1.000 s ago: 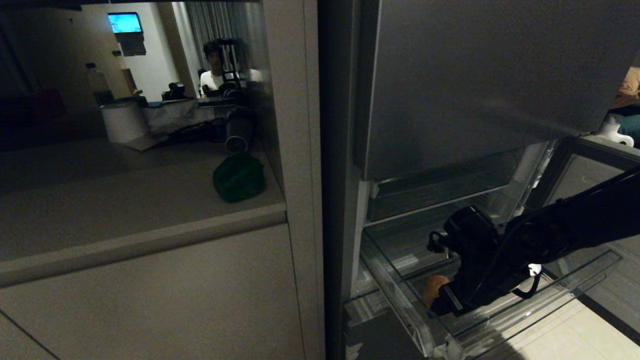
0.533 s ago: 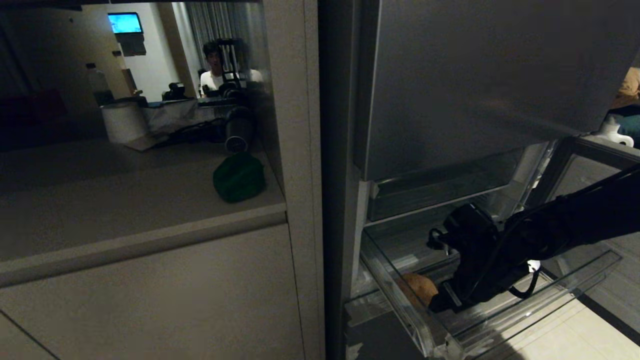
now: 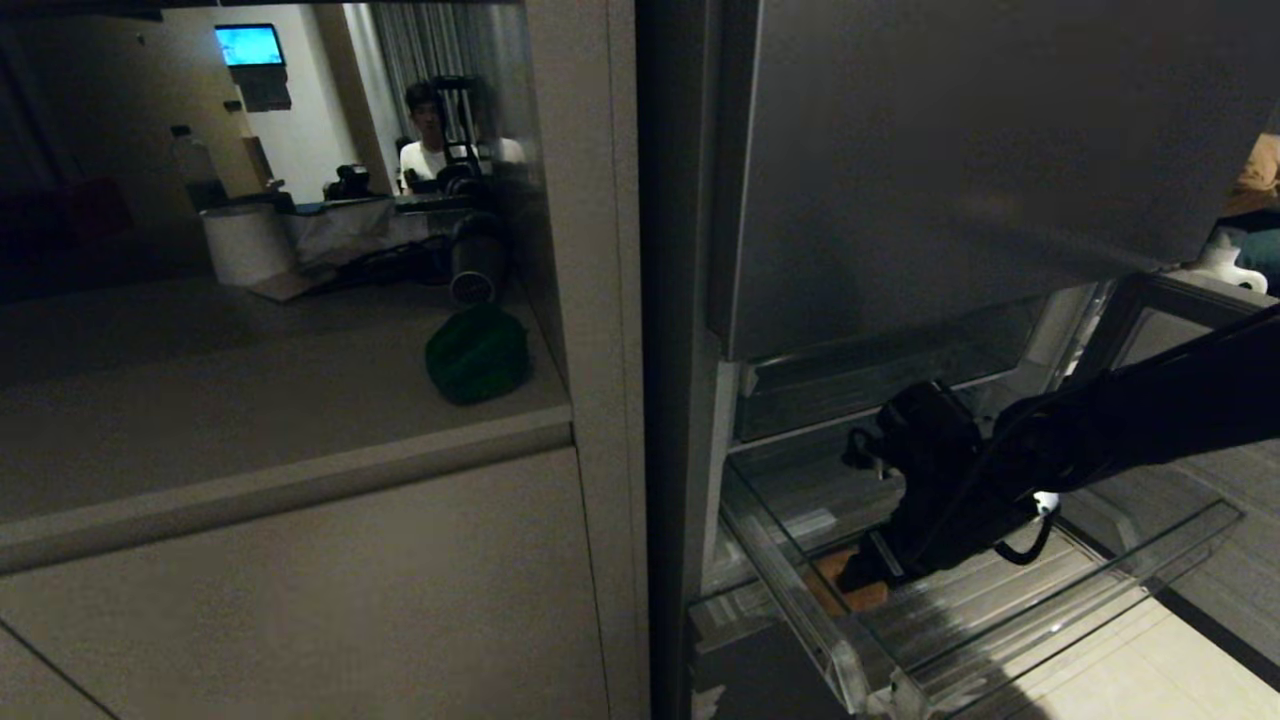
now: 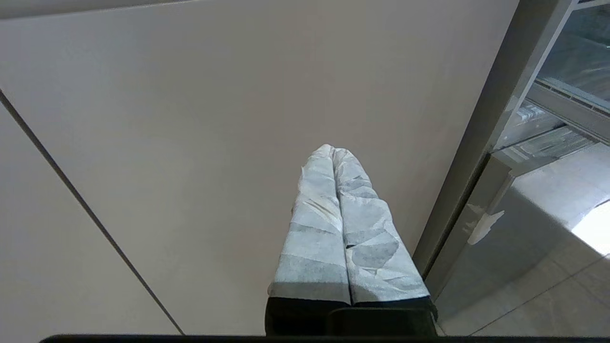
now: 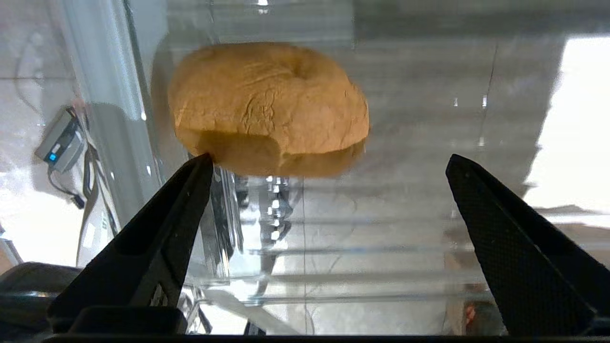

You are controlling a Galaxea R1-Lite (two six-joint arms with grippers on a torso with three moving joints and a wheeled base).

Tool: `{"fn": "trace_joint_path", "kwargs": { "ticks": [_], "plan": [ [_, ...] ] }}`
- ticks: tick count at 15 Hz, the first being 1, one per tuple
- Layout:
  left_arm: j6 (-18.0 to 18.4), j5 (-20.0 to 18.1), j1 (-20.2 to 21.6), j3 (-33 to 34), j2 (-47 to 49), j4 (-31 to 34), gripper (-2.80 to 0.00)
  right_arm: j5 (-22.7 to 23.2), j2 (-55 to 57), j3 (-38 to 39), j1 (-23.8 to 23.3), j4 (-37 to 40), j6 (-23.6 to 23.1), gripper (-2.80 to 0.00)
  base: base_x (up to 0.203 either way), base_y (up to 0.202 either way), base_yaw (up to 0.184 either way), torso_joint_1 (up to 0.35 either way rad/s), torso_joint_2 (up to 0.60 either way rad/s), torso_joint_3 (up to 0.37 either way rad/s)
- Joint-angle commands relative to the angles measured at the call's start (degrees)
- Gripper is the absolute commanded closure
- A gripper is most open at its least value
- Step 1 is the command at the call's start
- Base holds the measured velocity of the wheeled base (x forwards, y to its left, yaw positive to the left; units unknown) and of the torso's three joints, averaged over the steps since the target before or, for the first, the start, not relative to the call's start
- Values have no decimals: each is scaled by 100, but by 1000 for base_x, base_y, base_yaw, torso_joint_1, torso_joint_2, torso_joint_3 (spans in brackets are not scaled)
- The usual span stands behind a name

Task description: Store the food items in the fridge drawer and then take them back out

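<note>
The right gripper [image 5: 329,162] has its jaws spread wide and grips nothing. In the right wrist view the tan food item [image 5: 269,107] lies just beyond the fingertips, toward eleven o'clock of the gap, resting on the clear floor of the fridge drawer [image 5: 381,228]. One black finger [image 5: 167,224] has its tip right at the lump's lower edge; whether it touches cannot be told. The other finger stands well apart from it.

In the head view the right gripper [image 3: 862,572] reaches down into the fridge drawer [image 3: 1000,630], and the arm's dark wrist hides most of the food item [image 3: 835,592]: only a brown patch shows at about seven o'clock of the wrist, near the drawer's left wall. The drawer is pulled out, its glossy front cut off by the lower edge of the view. The clear floor shows blurred shapes beneath, and a small grey box with a cable [image 5: 62,143] lies outside the drawer.

The left gripper [image 4: 336,157] hangs before a pale cabinet front [image 4: 190,143], its wrapped jaws pressed together on nothing.

Above the drawer, at twelve o'clock, stands a dark grey fridge panel [image 3: 950,170]. At nine o'clock of the fridge lies a tabletop [image 3: 250,400] bearing a green object [image 3: 478,355]. Behind it a glossy surface mirrors a seated person [image 3: 435,135] and a lit screen [image 3: 250,45], dim and hard to read.
</note>
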Motion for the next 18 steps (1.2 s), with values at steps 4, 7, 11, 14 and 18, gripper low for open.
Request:
{"fn": "trace_joint_path", "kwargs": {
  "ticks": [4,7,11,14,18],
  "plan": [
    [-1,1,0,2,-1,0,0,-5,334,-259,9,10,-283,-280,0,0,0,0,0,0],
    [-1,1,0,2,7,0,0,-5,459,-423,32,10,-315,-280,0,0,0,0,0,0],
    [-1,1,0,2,-1,0,0,4,546,-456,70,10,-564,-280,0,0,0,0,0,0],
    [-1,1,0,2,-1,0,0,4,434,-421,79,10,-563,-280,0,0,0,0,0,0],
    [-1,1,0,2,-1,0,0,30,326,-474,123,-8,-556,-280,0,0,0,0,0,0]
  ]
}}
